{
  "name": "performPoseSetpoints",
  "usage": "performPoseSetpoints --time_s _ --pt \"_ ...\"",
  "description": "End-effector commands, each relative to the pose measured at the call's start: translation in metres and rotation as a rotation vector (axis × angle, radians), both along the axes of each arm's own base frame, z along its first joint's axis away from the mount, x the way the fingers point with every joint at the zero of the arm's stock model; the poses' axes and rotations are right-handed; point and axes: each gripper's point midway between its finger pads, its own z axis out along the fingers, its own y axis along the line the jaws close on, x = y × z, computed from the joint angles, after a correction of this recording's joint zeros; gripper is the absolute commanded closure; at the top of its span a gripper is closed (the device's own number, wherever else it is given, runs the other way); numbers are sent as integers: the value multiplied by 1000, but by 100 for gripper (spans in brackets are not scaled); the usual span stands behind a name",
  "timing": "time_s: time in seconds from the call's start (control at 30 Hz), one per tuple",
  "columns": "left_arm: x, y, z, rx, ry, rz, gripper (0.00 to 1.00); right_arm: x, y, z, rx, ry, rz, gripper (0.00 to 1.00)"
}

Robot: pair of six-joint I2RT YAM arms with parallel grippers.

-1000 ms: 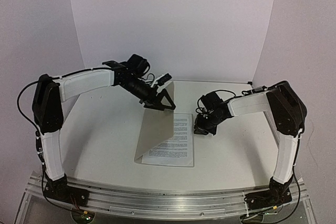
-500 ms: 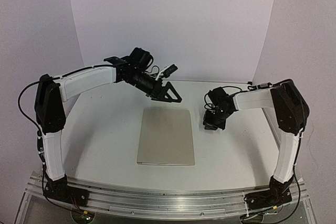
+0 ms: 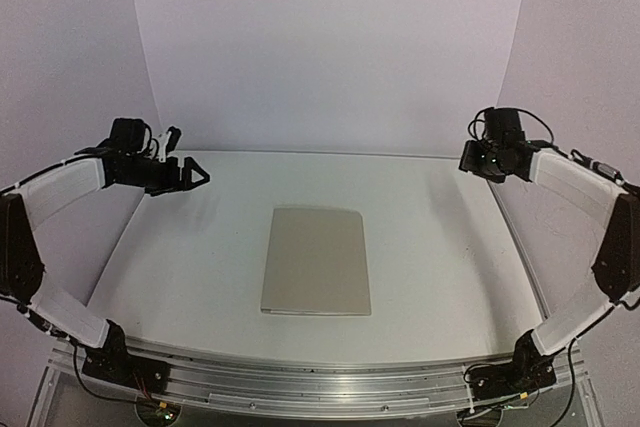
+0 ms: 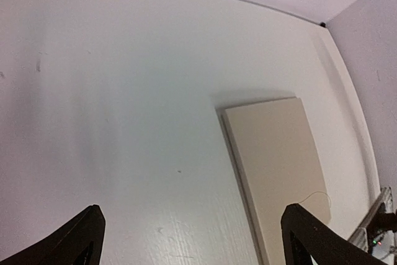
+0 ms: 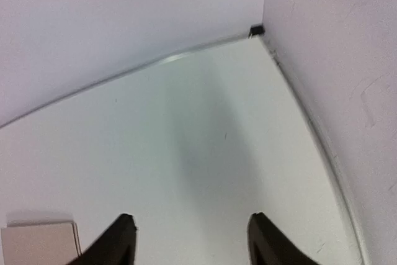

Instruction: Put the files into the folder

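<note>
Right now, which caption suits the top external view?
Flat beige cardboard folder lies closed; left gripper and right gripper hover open and empty.

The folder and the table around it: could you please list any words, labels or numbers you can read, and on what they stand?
None to read: the folder lies closed, its tan cover blank in every view, and the table and the walls behind it bear no print.

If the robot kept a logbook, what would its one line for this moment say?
flat beige cardboard folder: closed, lying flat | paper sheets: none visible | left gripper: open, empty | right gripper: open, empty
</note>
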Motion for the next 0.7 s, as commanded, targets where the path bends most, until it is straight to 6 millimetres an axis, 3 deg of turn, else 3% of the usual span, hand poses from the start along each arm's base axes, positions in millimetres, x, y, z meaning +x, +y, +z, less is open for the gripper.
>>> performPoseSetpoints --time_s 0.0,0.13,0.2,0.3,0.4,0.67 --pt "4 51 12 104 -255 208 0 -17 -10 49 -185 -279 89 15" --pt "-18 104 -4 72 -391 448 0 -57 -6 59 -172 -488 149 5" --pt "-36 113 -6 113 -520 449 0 -82 -3 59 -157 -601 184 3" --pt "-66 102 -5 156 -721 347 0 -115 2 45 -166 -717 243 2" --pt "-89 93 -10 138 -792 304 0 -135 1 24 -156 -757 258 2" --pt "-103 91 -29 22 -639 345 0 -143 -2 -18 -102 -747 233 2"
